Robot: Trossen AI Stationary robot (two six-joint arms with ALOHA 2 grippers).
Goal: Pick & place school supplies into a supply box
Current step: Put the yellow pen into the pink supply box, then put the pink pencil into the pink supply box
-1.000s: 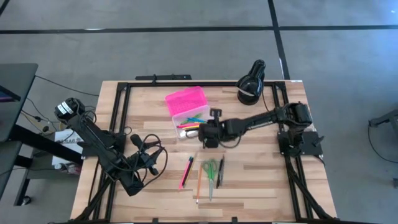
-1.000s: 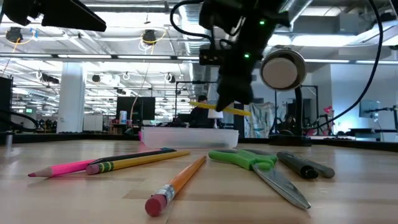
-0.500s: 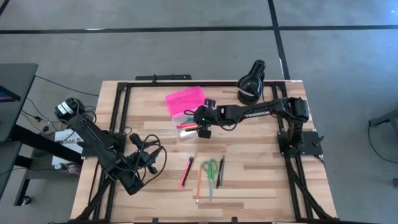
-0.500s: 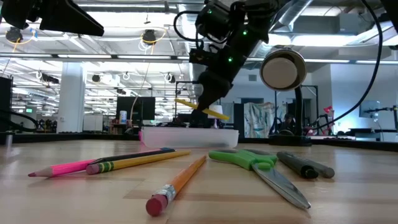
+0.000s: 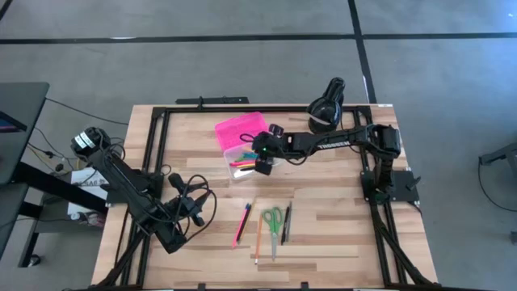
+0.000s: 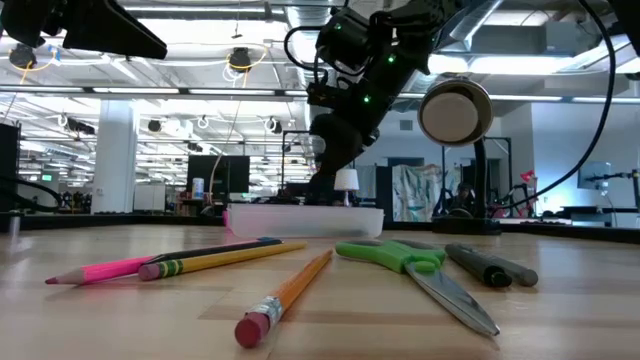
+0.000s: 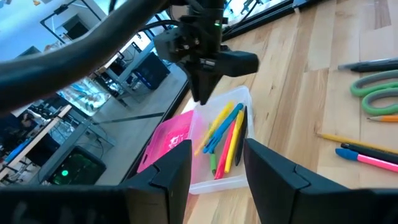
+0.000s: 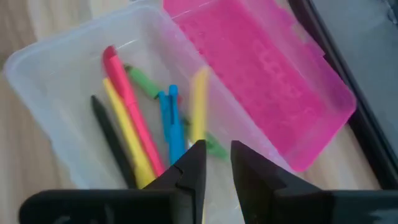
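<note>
Fingers of my right gripper (image 8: 214, 163) stand narrowly parted, holding nothing, above the supply box (image 8: 93, 74) of pens (image 8: 127, 124).

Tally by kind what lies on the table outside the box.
Pencils: 3 (pink pencil, yellow pencil, orange pencil)
Scissors: 1
Dark markers or pens: 3
Total: 7

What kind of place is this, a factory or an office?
Probably a robotics lab in a big open-plan hall. Two dark arms are bolted to a wooden table, and behind it the low view shows rows of ceiling lights and desks with monitors.
</note>
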